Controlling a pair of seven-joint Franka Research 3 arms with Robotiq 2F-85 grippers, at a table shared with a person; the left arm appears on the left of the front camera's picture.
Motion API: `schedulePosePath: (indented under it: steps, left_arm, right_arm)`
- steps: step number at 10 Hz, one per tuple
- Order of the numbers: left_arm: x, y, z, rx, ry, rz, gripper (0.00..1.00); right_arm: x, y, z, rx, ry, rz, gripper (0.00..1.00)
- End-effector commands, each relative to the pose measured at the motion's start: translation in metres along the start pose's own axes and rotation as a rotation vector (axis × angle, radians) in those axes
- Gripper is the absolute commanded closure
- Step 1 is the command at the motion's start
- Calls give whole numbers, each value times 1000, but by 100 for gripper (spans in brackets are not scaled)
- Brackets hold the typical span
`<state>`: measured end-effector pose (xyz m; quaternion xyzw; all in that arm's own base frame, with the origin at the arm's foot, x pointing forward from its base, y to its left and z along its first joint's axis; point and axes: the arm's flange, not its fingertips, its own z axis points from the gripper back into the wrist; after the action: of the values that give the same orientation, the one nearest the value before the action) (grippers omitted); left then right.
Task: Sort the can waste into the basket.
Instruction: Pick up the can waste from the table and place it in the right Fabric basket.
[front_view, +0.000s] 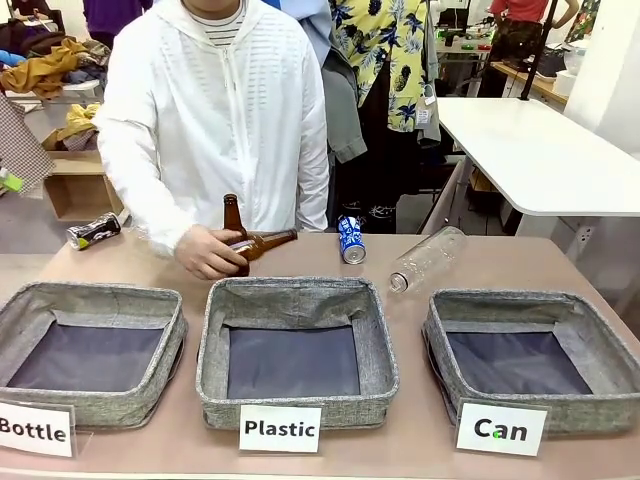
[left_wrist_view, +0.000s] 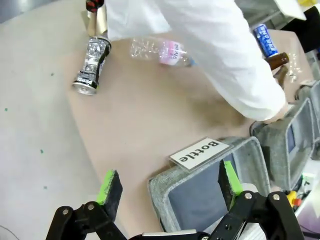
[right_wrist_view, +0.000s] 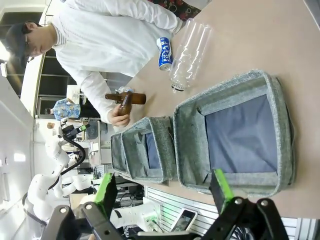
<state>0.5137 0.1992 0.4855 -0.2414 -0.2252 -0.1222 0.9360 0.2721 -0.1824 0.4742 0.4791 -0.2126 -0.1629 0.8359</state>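
Note:
A blue can (front_view: 351, 240) (left_wrist_view: 265, 40) (right_wrist_view: 164, 53) with white lettering lies on its side at the table's far middle. A dark dented can (front_view: 93, 231) (left_wrist_view: 92, 65) lies at the far left corner. The grey fabric basket (front_view: 520, 298) (right_wrist_view: 186, 150) stands at the front right behind a white "Can" card (front_view: 500, 428), and nothing lies in it. My left gripper (left_wrist_view: 169, 175) hangs open above the near left of the table, over the corner of the "Bottle" bin. My right gripper (right_wrist_view: 163, 179) is open too, high above the basket's near side.
The person's hand (front_view: 208, 252) grips one of two brown glass bottles (front_view: 262, 241) behind the "Plastic" bin (front_view: 295, 290). A clear plastic bottle (front_view: 428, 258) lies behind the basket, and another (left_wrist_view: 160, 50) at the far left. The "Bottle" bin (front_view: 90, 298) stands front left.

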Motion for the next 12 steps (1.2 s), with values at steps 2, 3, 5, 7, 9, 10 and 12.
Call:
schedulePosePath:
  steps: [2,3,5,7,9,10,12]
  left_arm:
    - [40,25,-8,6,70,-22,0]
    - [53,47,-8,-161,106,-119,0]
    - [19,91,71,-461,27,-145,0]
    - [-57,116,146,-454,-123,-100,0]
    - [-115,143,182,-528,-228,-119,0]
    - [-136,161,194,-538,-326,-71,0]
    - [-165,184,194,-592,-386,-43,0]
  right_arm:
    - [2,0,0,21,-8,24,0]
    - [2,0,0,21,-8,24,0]
    - [2,0,0,21,-8,24,0]
    - [2,0,0,21,-8,24,0]
    - [2,0,0,21,-8,24,0]
    - [2,0,0,21,-8,24,0]
    - [2,0,0,21,-8,24,0]
